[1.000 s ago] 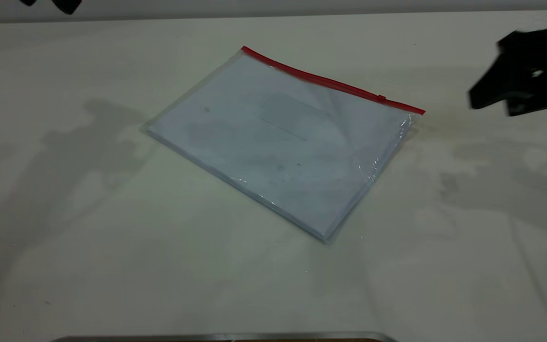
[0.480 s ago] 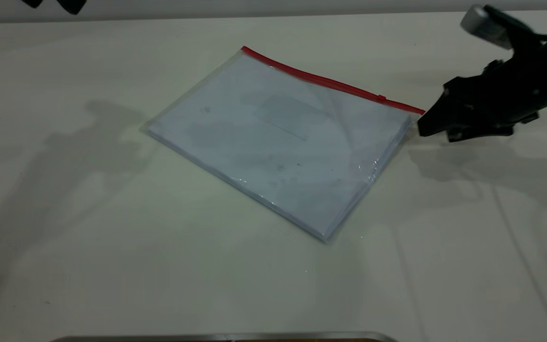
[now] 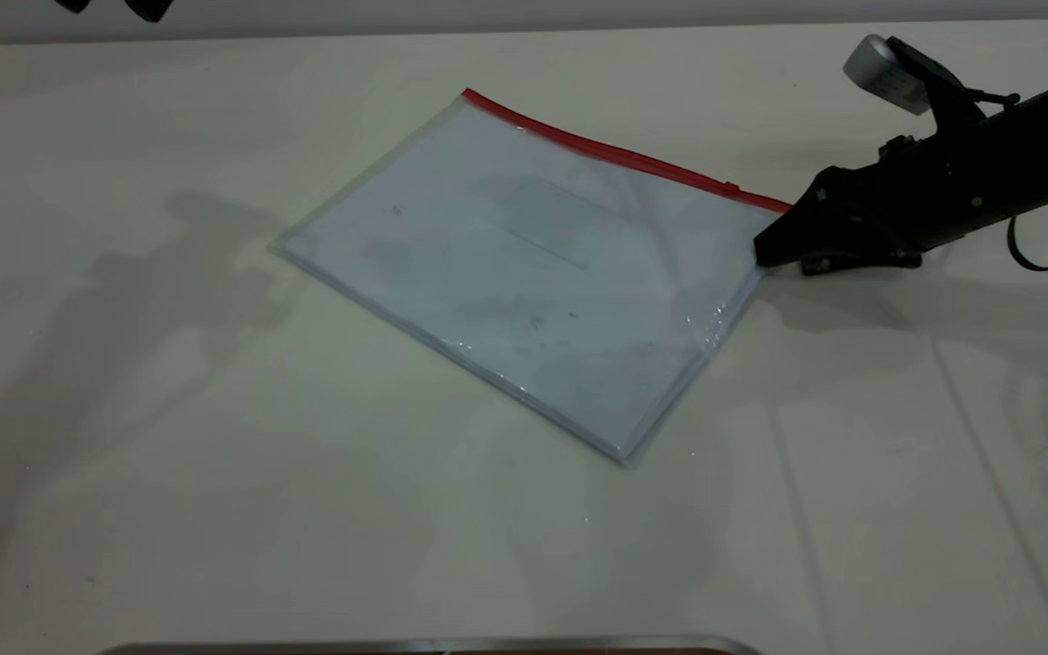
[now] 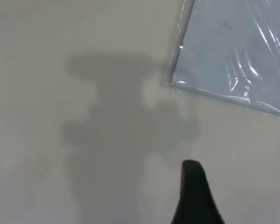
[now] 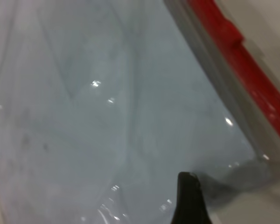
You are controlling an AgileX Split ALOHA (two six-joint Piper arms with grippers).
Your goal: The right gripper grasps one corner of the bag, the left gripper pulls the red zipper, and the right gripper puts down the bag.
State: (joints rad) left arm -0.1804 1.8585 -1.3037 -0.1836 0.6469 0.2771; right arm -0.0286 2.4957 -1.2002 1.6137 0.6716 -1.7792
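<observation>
The bag [image 3: 533,264] is seen lying flat near the middle of the table [image 3: 215,509], slightly toward 12 o'clock, with white sheets visible through the clear plastic. The red zipper [image 3: 619,155] forms its far long edge, running from about 11 o'clock down toward 3 o'clock, and the small slider [image 3: 731,188] is found close to the 3 o'clock end. The right gripper [image 3: 765,253] is placed low at the bag's 3 o'clock corner, its tips at the corner just below the end of the zipper; the corner is not pinched, but how far the jaws stand apart cannot be told. In the right wrist view a single black fingertip [image 5: 189,196] is seen over the plastic. The left gripper [image 3: 115,7] is held at the table's far edge at about 11 o'clock, well apart from the bag, and it is open.
</observation>
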